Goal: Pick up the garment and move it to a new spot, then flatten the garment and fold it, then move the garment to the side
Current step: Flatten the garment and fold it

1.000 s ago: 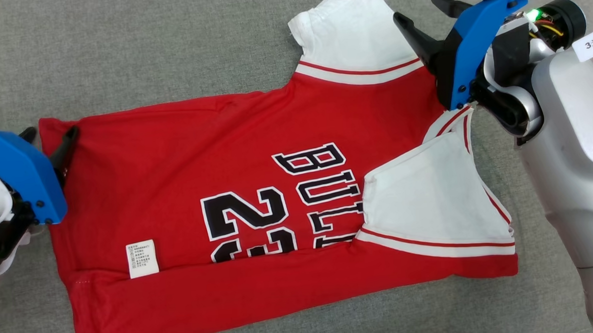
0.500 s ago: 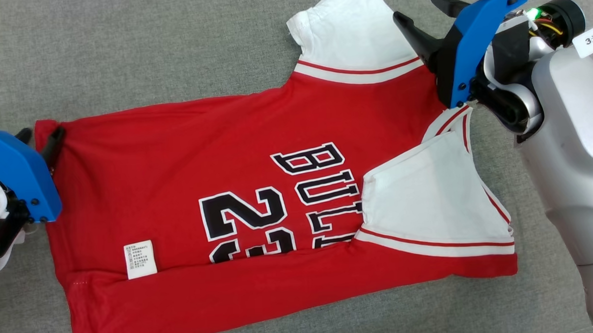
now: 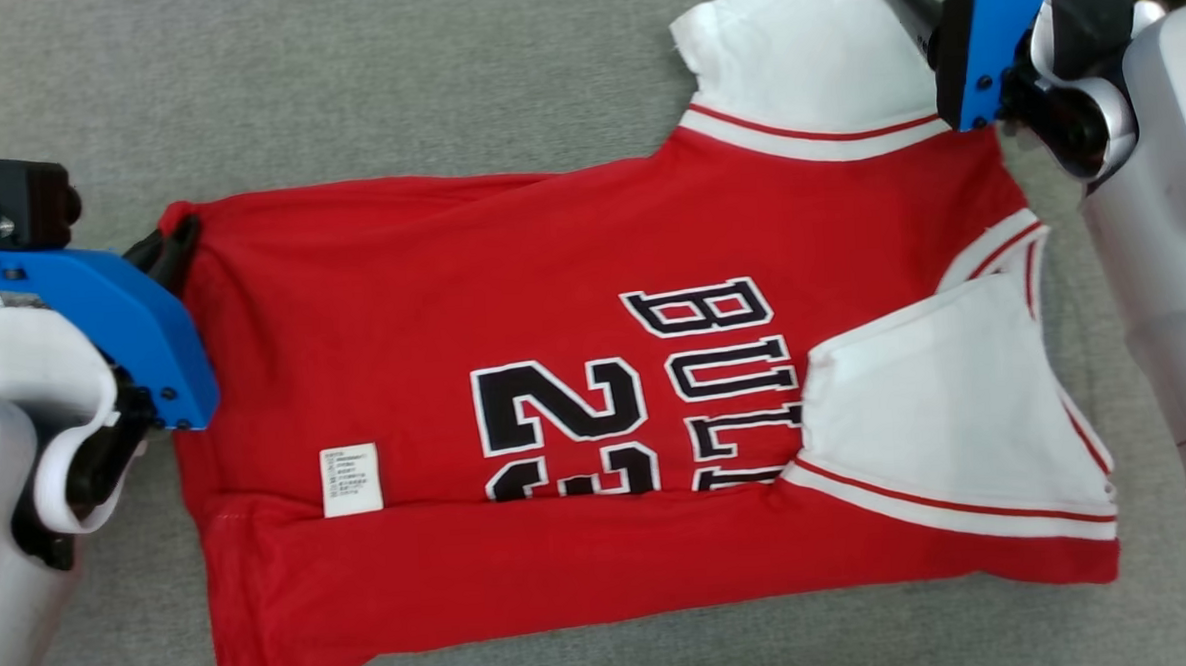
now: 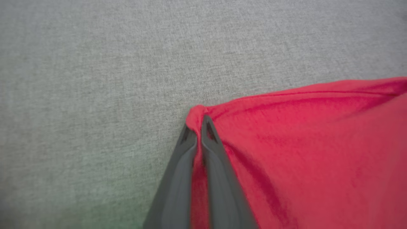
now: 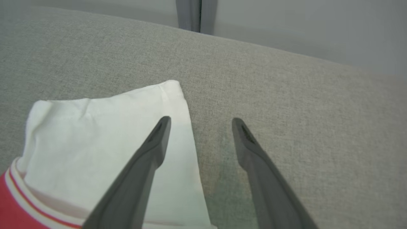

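We see the red jersey lying spread and partly folded on the grey woven table. Our left hand pinches the jersey's hem corner, its fingers pressed together on the red cloth. Our right hand is spread at the jersey's white sleeve, one finger over the sleeve and the other over bare table. Beyond the jersey, the table's edge meets a pale grey wall with a dark upright strip.

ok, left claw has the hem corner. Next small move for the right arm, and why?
Probably close the right claw on the white sleeve. It stands open with the sleeve's edge between its fingers, one over cloth, the other over the grey surface, while the left claw is shut on the red jersey's far corner. A fold likely needs both ends held.
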You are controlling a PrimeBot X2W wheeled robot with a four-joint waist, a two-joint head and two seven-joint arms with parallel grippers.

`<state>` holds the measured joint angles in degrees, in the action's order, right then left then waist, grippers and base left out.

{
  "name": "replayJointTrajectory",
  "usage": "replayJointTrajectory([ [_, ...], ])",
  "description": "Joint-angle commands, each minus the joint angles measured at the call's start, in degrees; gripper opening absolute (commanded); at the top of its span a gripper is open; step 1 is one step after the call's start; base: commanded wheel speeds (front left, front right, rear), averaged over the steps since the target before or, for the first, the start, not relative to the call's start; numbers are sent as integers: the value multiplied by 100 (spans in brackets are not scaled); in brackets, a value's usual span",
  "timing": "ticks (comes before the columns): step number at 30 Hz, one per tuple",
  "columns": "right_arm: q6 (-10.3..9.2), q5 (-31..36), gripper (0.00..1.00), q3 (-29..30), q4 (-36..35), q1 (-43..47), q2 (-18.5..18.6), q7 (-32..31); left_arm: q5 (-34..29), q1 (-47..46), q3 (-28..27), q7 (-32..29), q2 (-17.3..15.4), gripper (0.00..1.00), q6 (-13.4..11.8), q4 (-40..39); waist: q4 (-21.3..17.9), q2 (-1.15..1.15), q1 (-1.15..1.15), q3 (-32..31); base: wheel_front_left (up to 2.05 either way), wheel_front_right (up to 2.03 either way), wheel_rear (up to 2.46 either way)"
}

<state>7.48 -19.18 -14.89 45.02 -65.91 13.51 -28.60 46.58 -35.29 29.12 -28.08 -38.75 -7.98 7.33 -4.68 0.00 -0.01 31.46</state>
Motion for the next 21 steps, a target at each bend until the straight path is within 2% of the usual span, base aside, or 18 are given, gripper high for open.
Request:
replayJointTrajectory([
  [1,4,120,100,30,196,-185,-43,67,-34,-2,118,13,103,0,46,51,191,0,1,116,0,0,0],
  [12,5,540,100,-109,1272,-381,-157,190,-125,-256,249,363,493,0,173,235,599,0,1,252,0,0,0],
  [13,6,535,74,-145,1337,-374,-161,213,-126,-270,229,431,518,0,176,283,611,0,1,247,0,0,0],
  [14,6,529,11,-185,1372,-375,-167,254,-133,-280,224,477,536,0,182,328,616,0,1,240,0,0,0],
  [15,6,493,0,-195,1400,-396,-158,306,-156,-285,209,550,549,0,167,371,612,0,1,234,0,0,0],
  [18,3,447,0,-144,1406,-462,-105,524,-186,-256,155,740,574,0,143,450,582,0,1,202,0,0,0],
  [21,1,413,0,-30,1406,-555,-10,911,-243,-219,31,1186,677,0,99,551,543,0,1,113,0,0,0],
])
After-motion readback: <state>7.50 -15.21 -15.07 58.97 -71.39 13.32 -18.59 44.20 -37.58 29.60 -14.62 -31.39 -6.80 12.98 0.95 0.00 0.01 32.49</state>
